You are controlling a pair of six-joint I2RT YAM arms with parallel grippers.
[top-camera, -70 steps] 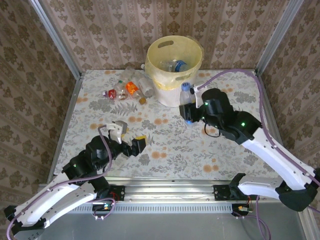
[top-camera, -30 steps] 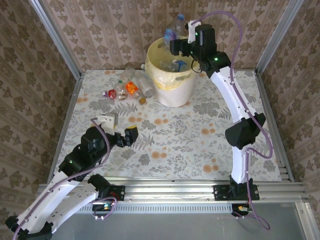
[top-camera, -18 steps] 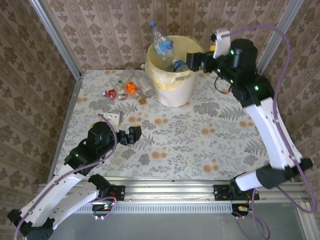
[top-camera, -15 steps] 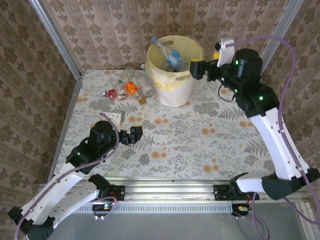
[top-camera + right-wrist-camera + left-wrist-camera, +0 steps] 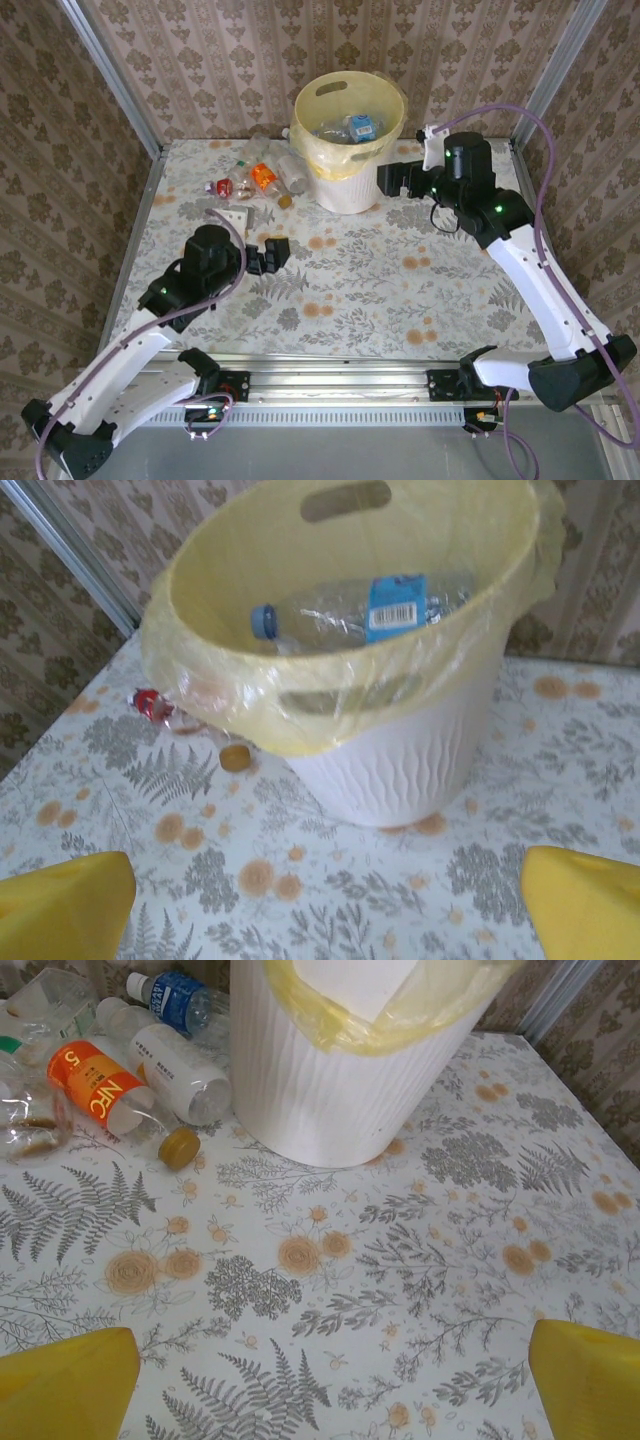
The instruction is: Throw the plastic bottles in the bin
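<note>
The bin [image 5: 345, 188], pale yellow with a whitish lower body, stands at the back of the table. Inside it lie clear plastic bottles [image 5: 350, 127]; one with a blue label [image 5: 392, 604] lies across the top. Several more bottles [image 5: 255, 178] lie on the table left of the bin, among them an orange-labelled one [image 5: 104, 1094], a white-labelled one [image 5: 176, 1061] and a blue-labelled one [image 5: 181, 993]. My right gripper [image 5: 388, 180] is open and empty just right of the bin, facing it. My left gripper [image 5: 270, 256] is open and empty, well above the table in front of the loose bottles.
A flowered cloth [image 5: 400, 290] covers the table, with patterned walls close on three sides. The orange-labelled bottle's cap [image 5: 179, 1146], still on it, lies near the bin's base. A red-labelled bottle [image 5: 150, 705] lies beyond the bin's left side in the right wrist view.
The right gripper let go of a blue-labelled bottle above the bin and it dropped inside. The right arm then came down to the bin's right side. The left arm crept forward.
</note>
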